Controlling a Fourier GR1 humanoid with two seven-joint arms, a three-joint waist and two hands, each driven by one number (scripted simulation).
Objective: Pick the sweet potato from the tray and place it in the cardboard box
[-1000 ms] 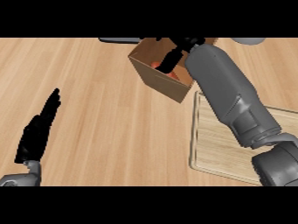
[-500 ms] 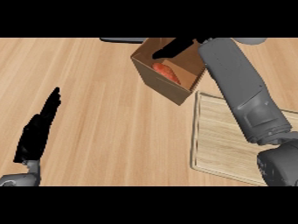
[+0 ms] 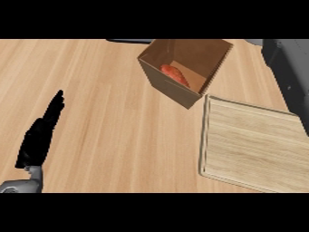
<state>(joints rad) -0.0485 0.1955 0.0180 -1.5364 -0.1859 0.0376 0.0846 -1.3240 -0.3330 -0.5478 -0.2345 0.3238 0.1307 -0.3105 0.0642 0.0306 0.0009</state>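
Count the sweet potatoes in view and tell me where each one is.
1. The sweet potato lies inside the cardboard box, against its inner wall. The tray holds none. The box walls could hide another.

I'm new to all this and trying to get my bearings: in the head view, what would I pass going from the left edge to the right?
Left hand, resting open with fingers up → cardboard box with the sweet potato inside → wooden tray → grey right forearm at the right edge.
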